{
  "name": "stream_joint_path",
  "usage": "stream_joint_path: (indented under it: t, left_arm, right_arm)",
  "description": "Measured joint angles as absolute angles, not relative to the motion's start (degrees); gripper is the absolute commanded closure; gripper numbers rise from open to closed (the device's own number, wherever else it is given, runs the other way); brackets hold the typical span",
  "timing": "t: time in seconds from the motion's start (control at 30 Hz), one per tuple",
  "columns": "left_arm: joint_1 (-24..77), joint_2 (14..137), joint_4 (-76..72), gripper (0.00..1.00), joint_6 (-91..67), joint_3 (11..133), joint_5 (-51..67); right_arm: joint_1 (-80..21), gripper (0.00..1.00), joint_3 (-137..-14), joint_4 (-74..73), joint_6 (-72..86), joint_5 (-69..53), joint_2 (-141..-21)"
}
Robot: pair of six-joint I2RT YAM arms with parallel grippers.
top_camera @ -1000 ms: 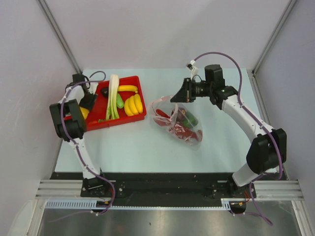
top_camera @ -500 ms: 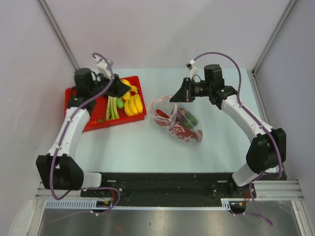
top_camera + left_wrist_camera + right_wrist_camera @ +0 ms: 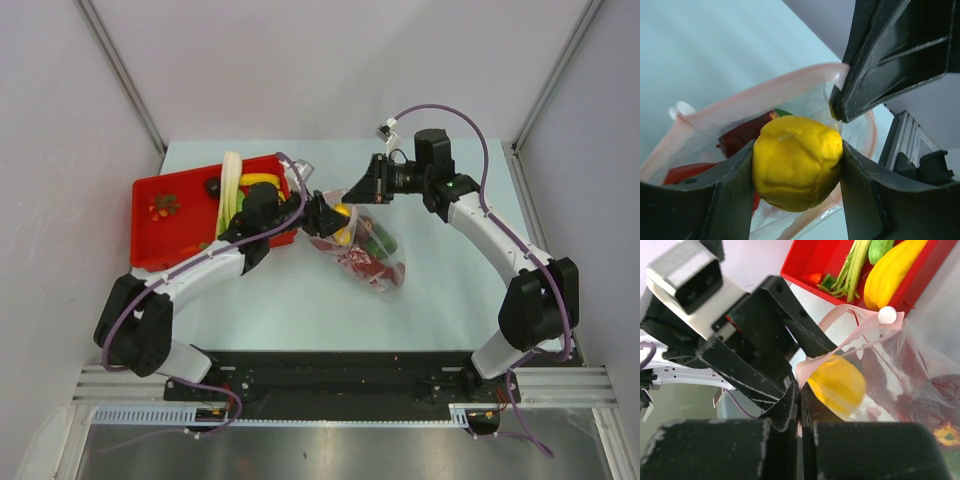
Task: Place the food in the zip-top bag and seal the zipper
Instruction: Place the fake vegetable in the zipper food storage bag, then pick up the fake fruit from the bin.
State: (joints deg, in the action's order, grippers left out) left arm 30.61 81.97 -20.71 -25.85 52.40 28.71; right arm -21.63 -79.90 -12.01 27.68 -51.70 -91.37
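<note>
The bag (image 3: 375,262) lies near the middle of the table, with its mouth turned to 10 o'clock. Through the clear plastic I see the red lobster (image 3: 742,137) and a green pepper (image 3: 385,240). The zipper (image 3: 755,97) is not closed; the mouth stands wide open.

The red tray (image 3: 175,238) is at 9 o'clock from the bag. It holds the leek (image 3: 230,185), a dark fruit (image 3: 212,185) and the bananas (image 3: 892,270). Some small loose bits lie in its left part.

The left arm bends its elbow out toward 8 o'clock, and the forearm passes over the near right corner of the tray, pointing to 3 o'clock. The left gripper (image 3: 330,216) has its jaws pinching the yellow pepper (image 3: 797,160), one finger on each side. The yellow pepper is right at the bag's mouth; whether it is already past the strip, I cannot tell.

The right arm curves up the 3 o'clock side, and its wrist points to 9 o'clock. The right gripper (image 3: 800,400) has its jaws pressed together on the zipper and holds the upper lip of the mouth raised, just beside the yellow pepper.
</note>
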Motion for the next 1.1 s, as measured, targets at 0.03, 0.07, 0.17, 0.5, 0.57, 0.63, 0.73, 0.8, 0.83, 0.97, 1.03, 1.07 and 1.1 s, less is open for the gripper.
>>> stream_joint_path:
  t: [0.03,0.07,0.17,0.5,0.57,0.63,0.73,0.8,0.83,0.97,1.03,1.07,1.1]
  left_arm:
    - [31.07,82.52,-20.86,0.26,-25.91,52.49,28.84]
    - [31.22,83.09,-20.47,0.17,-25.76,52.8,29.19]
    - [31.31,86.24,-13.37,0.0,-23.22,57.91,31.4]
    - [16.45,82.19,8.29,0.0,-13.28,66.87,38.68]
    - [10.63,82.06,10.48,0.01,-11.62,70.52,39.07]
    - [5.52,82.06,11.31,0.05,-10.59,73.23,39.09]
    - [-1.48,82.81,12.62,0.07,-9.67,75.42,36.99]
    - [-4.82,84.97,13.5,0.08,-8.38,77.14,33.39]
    - [-5.96,86.63,14.04,0.08,-7.53,78.15,31.33]
    - [-7.92,95.5,16.29,0.05,-6.63,83.11,23.22]
    - [-8.64,100.38,17.06,0.06,-7.46,85.27,20.62]
    - [-9.02,102.69,17.74,0.06,-8.03,86.17,19.0]
    - [-9.41,104.81,18.41,0.08,-8.82,87.26,17.26]
  right_arm:
    - [-21.63,1.0,-79.81,-11.66,27.9,-51.77,-91.37]
    - [-21.63,1.0,-79.72,-11.4,28.12,-51.77,-91.37]
    - [-21.63,1.0,-79.53,-11.0,28.71,-51.79,-91.37]
    - [-21.08,1.0,-79.29,-10.52,28.62,-51.99,-91.29]
    - [-20.88,1.0,-78.94,-10.44,28.6,-52.1,-91.2]
    - [-20.64,1.0,-78.67,-10.37,28.6,-52.27,-91.18]
    - [-20.32,1.0,-78.59,-10.35,28.47,-52.6,-91.18]
    - [-20.14,0.99,-78.59,-10.35,28.38,-52.75,-91.15]
    - [-20.12,0.99,-78.59,-10.39,28.32,-52.84,-91.15]
    - [-20.12,0.99,-78.59,-10.72,27.35,-53.01,-91.15]
    - [-20.12,0.99,-78.59,-10.94,26.98,-53.01,-91.15]
    - [-20.12,0.99,-78.59,-11.03,26.85,-52.99,-91.15]
    - [-20.12,0.99,-78.59,-11.2,26.72,-53.01,-91.15]
